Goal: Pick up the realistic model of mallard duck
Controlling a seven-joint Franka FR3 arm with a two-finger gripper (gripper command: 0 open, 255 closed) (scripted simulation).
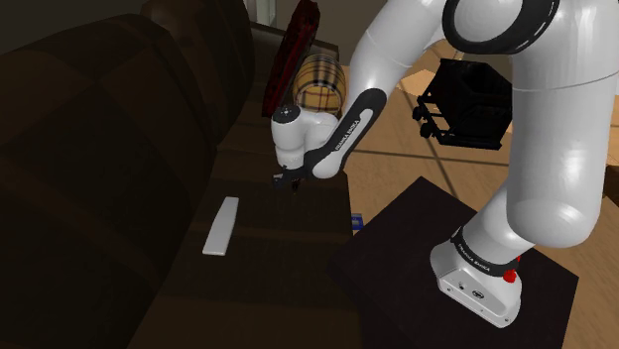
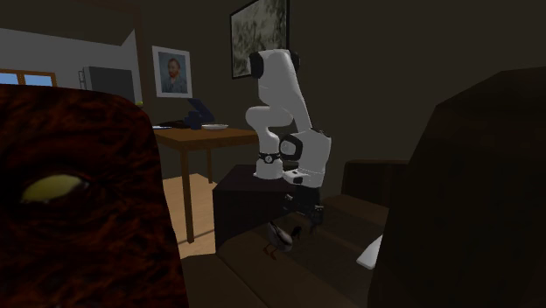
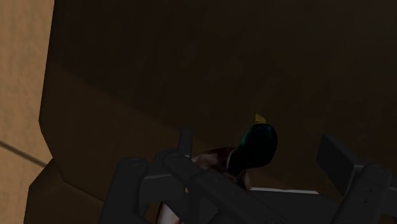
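Note:
The mallard duck model has a glossy green head, a yellow bill and a reddish-brown breast. It sits between the two black fingers of my gripper, which are open and do not grip it yet. In the second exterior view the duck stands under the gripper, on the dark sofa seat. In the shoulder view the gripper points down over the seat, and the hand hides the duck.
A flat white slab lies on the seat beside the gripper. A striped cushion and a dark red object sit at the sofa's far end. The dark stand and a black crate are to the shoulder view's right.

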